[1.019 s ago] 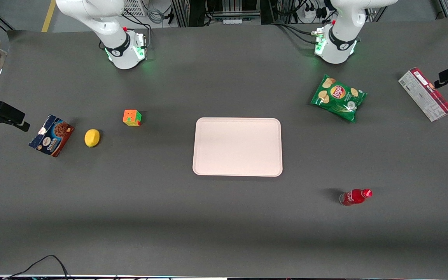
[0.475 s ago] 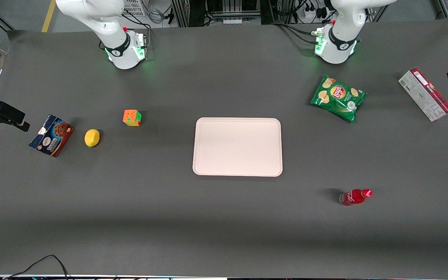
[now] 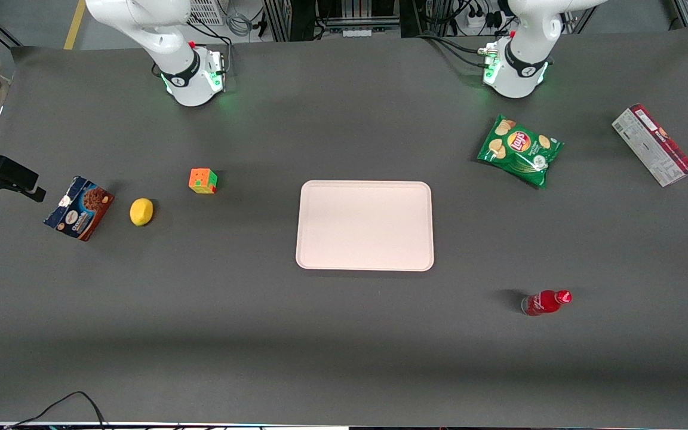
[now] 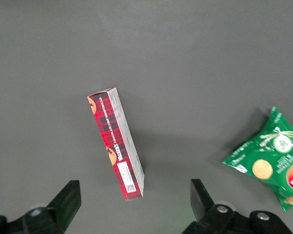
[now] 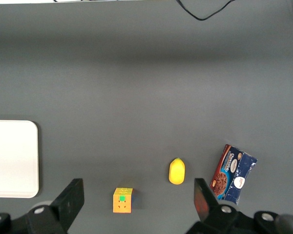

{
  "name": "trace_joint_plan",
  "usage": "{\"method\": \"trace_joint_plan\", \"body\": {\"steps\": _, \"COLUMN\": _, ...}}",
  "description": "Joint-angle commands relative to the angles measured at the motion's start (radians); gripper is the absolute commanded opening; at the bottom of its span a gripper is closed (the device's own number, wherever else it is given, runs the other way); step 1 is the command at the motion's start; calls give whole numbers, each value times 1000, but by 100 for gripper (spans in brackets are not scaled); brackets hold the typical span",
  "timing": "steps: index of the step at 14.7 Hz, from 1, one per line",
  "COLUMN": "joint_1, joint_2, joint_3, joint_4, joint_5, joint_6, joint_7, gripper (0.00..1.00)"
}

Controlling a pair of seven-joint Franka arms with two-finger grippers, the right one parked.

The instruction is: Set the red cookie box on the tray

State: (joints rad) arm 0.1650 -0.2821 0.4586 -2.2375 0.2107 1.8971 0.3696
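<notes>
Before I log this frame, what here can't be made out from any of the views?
- Gripper, above the table beside the red cookie box: front view's edge cuts off all but a dark tip; wrist view shows only two spread fingers.
- Small print on the box's white-grey panel: too small in both views.
- Chip bag: cut by the wrist view's edge.
- Tray: absent from the left wrist view.

The table (image 3: 344,334) has a dark grey cover. On it lie the pink tray (image 3: 365,226) in the middle, the chips bag (image 3: 520,150), the red box (image 3: 653,144) and the red bottle (image 3: 546,302) toward the working arm's end, where the gripper (image 4: 134,207) hangs open above the red box. The cube (image 3: 202,180), the lemon (image 3: 141,211) and the blue box (image 3: 79,207) lie toward the parked arm's end.
</notes>
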Motion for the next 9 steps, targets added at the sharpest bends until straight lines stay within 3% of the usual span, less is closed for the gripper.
{"method": "trace_joint_plan", "body": {"steps": 1, "joint_1": 41, "joint_2": -16, "joint_3": -12, "joint_4": -117, "joint_5": 18, "joint_6": 137, "joint_7": 18, "gripper": 100}}
{"method": "trace_joint_plan", "body": {"steps": 4, "joint_1": 44, "joint_2": 7, "joint_3": -6, "joint_4": -142, "joint_5": 44, "joint_6": 192, "joint_7": 29, "gripper": 100}}
{"method": "trace_joint_plan", "body": {"steps": 6, "joint_1": 86, "joint_2": 21, "joint_3": 18, "joint_4": -204, "joint_5": 44, "joint_6": 316, "joint_7": 83, "gripper": 100}}
{"method": "trace_joint_plan", "body": {"steps": 9, "joint_1": 140, "joint_2": 142, "joint_3": 57, "joint_4": -214, "joint_5": 24, "joint_6": 440, "joint_7": 194, "gripper": 100}}
